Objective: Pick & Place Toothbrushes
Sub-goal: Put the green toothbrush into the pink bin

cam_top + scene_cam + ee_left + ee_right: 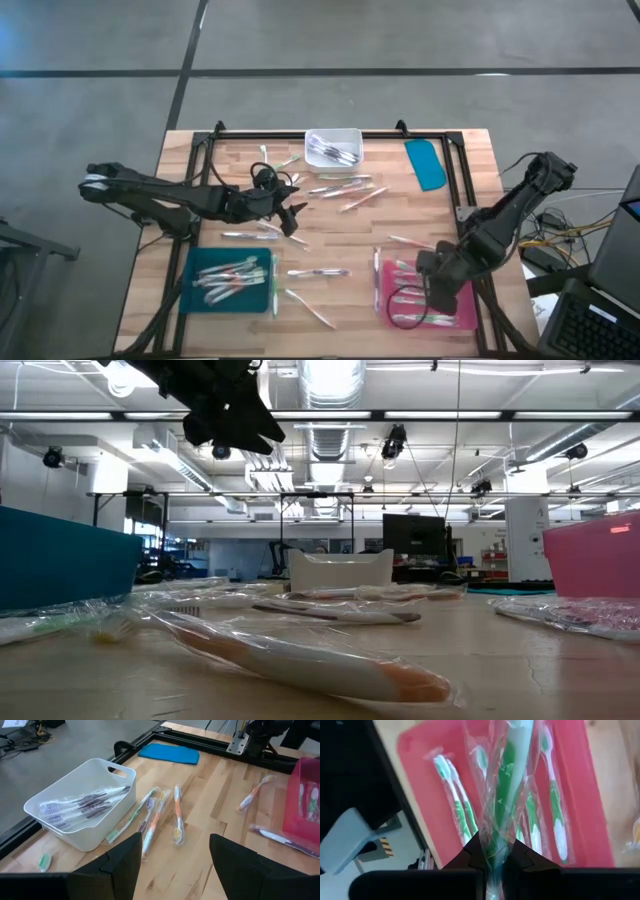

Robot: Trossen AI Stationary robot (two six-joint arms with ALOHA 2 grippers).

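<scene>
Wrapped toothbrushes (345, 188) lie scattered on the wooden table, and some show in the left wrist view (176, 815). More lie in the teal tray (200, 262), in the pink tray (466, 318) and in the white bin (333, 147). My left gripper (292, 212) hovers open above the table's middle (175, 840), high over the loose brushes, and shows at the low view's top (235, 420). My right gripper (432, 272) is over the pink tray (420, 780), shut on a green-and-white toothbrush (512, 780) in clear wrap. My right gripper pinches the wrapped green toothbrush between its two fingers at one end of the wrap (495, 837). The fingers point steeply down from above, and the brush lies crosswise to them. It hangs over the green brushes lying in the pink tray.
A blue flat thing (426, 163) lies at the far right. A black frame (460, 170) runs around the table's edges. Single wrapped brushes (318, 272) lie on the bare wood between the two trays.
</scene>
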